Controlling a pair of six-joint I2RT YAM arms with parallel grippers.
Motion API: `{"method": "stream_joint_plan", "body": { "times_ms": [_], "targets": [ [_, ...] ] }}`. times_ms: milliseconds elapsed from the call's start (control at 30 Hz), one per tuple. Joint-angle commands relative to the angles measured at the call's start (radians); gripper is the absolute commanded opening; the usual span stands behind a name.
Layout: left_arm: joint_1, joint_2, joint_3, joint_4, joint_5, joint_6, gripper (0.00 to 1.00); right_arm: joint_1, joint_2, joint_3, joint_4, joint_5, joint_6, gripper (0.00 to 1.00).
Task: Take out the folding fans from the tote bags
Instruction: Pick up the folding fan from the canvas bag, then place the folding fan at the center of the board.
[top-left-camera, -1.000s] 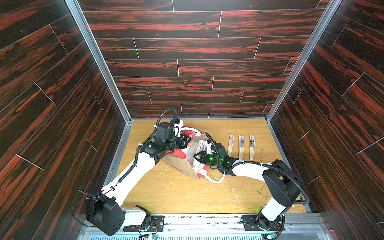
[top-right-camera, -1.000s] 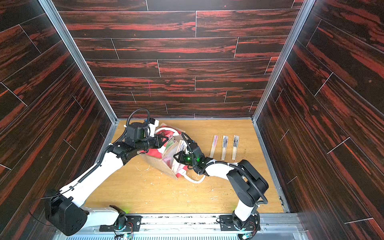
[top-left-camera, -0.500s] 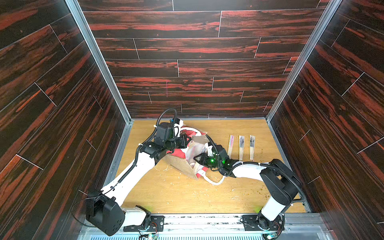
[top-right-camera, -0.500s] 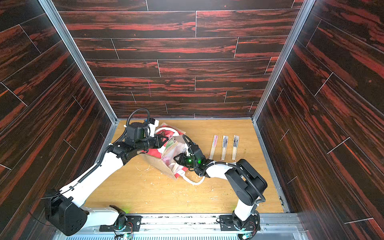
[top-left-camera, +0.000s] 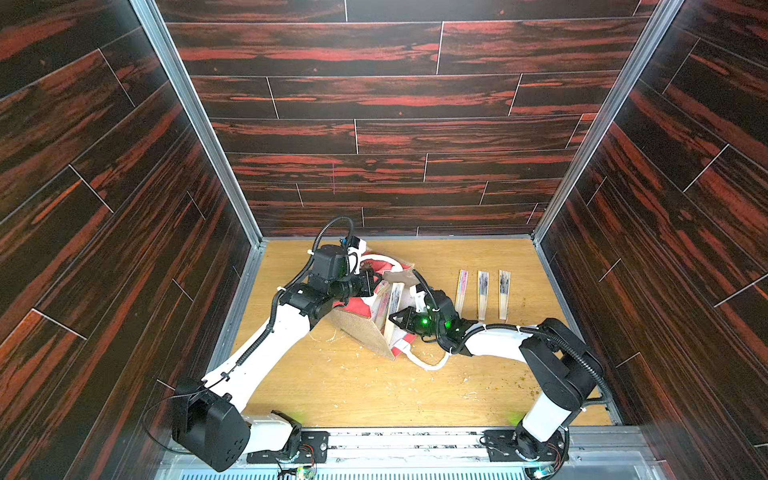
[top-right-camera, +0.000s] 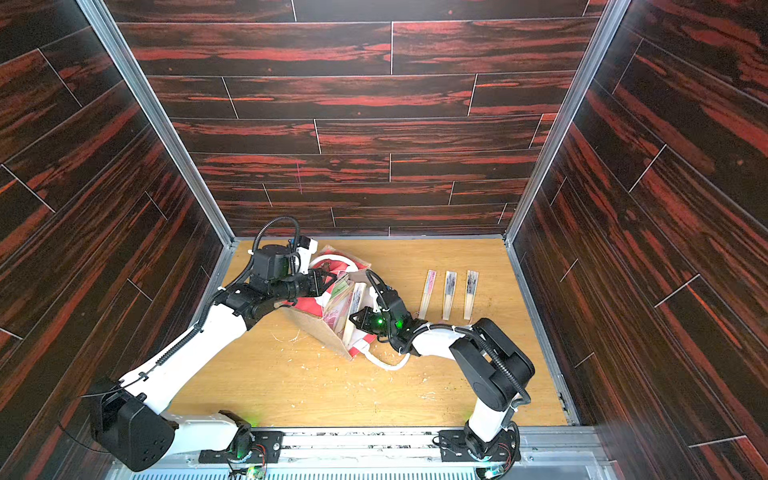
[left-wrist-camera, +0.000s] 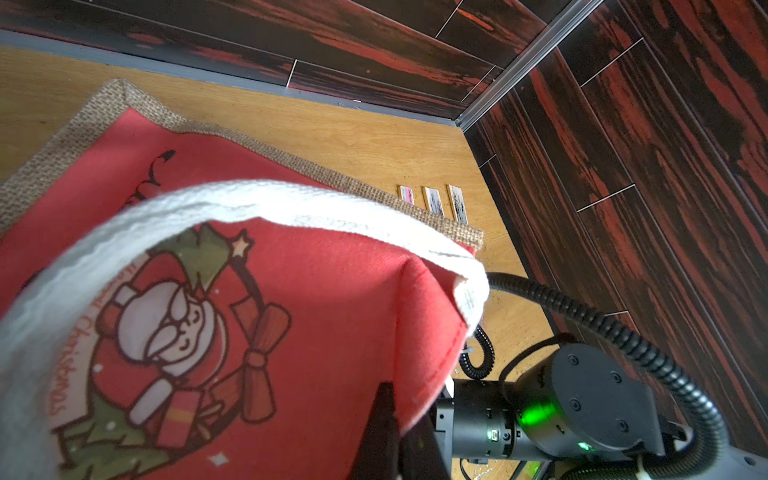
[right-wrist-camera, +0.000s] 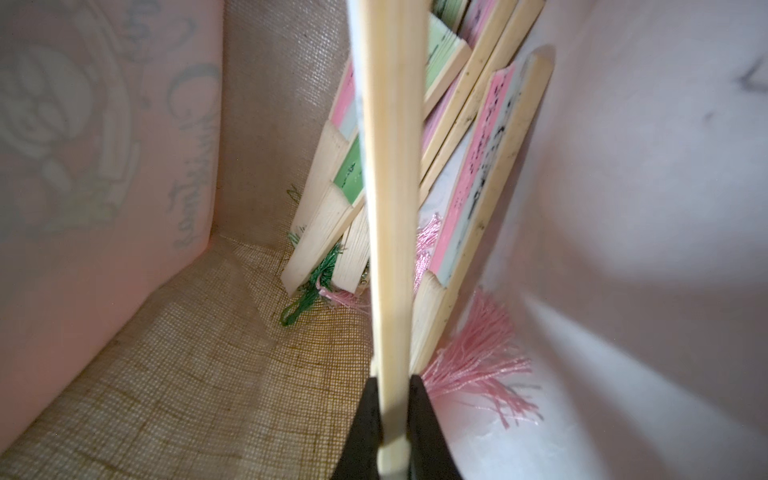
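Observation:
The tote bag (top-left-camera: 360, 332) (top-right-camera: 314, 328) lies tipped on the wooden floor, its mouth toward my right arm. My left gripper (top-left-camera: 374, 283) (left-wrist-camera: 399, 432) is shut on the bag's red cloth edge (left-wrist-camera: 419, 332) and holds it up. Reaching into the mouth, my right gripper (top-left-camera: 395, 320) (right-wrist-camera: 394, 386) is shut on the narrow end of one folding fan (right-wrist-camera: 390, 208) (top-left-camera: 393, 305). Several more fans (right-wrist-camera: 482, 166) with pink and green tassels lean in the bag's far corner. Three fans (top-left-camera: 482, 293) (top-right-camera: 449, 293) (left-wrist-camera: 432, 199) lie side by side on the floor right of the bag.
The bag's white rope handle (top-left-camera: 430, 365) loops on the floor under my right forearm; the other handle (left-wrist-camera: 249, 199) arches close over the left wrist camera. Dark wood-pattern walls close in three sides. Straw crumbs dot the floor (top-left-camera: 374, 395).
My right gripper has pushed a little deeper into the bag's mouth and closed on a fan. The left arm and the bag have stayed put.

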Motion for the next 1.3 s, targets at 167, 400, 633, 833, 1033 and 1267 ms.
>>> {"method": "stream_joint_plan", "body": {
  "times_ms": [167, 400, 633, 833, 1033, 1267],
  "targets": [
    [0.006, -0.014, 0.048, -0.040, -0.049, -0.001, 0.00, 0.000, -0.189, 0.009, -0.108, -0.001, -0.079, 0.00],
    [0.006, -0.010, 0.079, -0.076, -0.073, 0.007, 0.00, -0.001, -0.418, -0.017, -0.293, -0.004, -0.152, 0.00],
    [0.009, -0.006, 0.122, -0.165, -0.102, 0.082, 0.00, -0.099, -0.649, -0.042, -0.501, -0.040, -0.186, 0.00],
    [0.036, -0.032, 0.139, -0.230, -0.094, 0.168, 0.00, -0.281, -0.764, -0.029, -0.655, -0.091, -0.224, 0.00],
    [0.047, -0.068, 0.141, -0.297, -0.077, 0.260, 0.00, -0.443, -0.656, 0.027, -0.732, -0.233, -0.306, 0.00],
    [0.050, -0.121, 0.109, -0.338, -0.061, 0.292, 0.00, -0.490, -0.350, 0.142, -0.708, -0.257, -0.431, 0.00]
  ]
}}
